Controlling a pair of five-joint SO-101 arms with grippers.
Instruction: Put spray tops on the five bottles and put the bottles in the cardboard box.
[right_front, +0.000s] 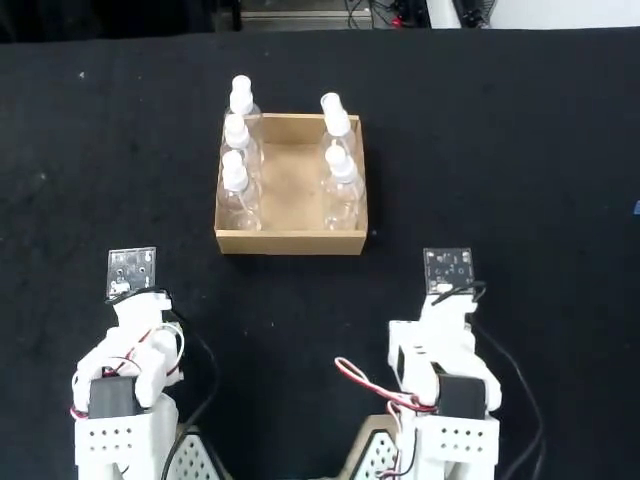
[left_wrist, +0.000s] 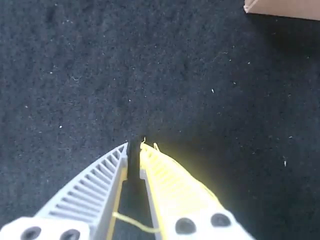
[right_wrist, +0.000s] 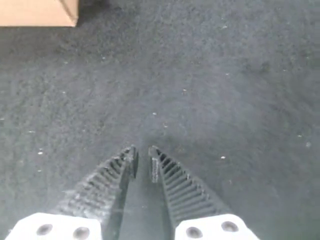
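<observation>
Pressed together on nothing, the jaws of the left gripper (left_wrist: 134, 150) and the right gripper (right_wrist: 142, 157) hang apart from the brown cardboard box (right_front: 290, 241). Packing looks done, so both arms do best parked clear of it. Inside, five clear plastic bottles (right_front: 240, 205) with white spray tops (right_front: 234, 165) stand upright, tops up, long axes vertical: three along its left wall, two along its right.

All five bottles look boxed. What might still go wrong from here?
1. The bottles stand taller than the cardboard box walls, with its middle bare; a nudge might topple them.
2. Whether each spray top is fully seated is not visible from above.
3. The left gripper and right gripper rest near the box's front; a forward move may shove it.
</observation>
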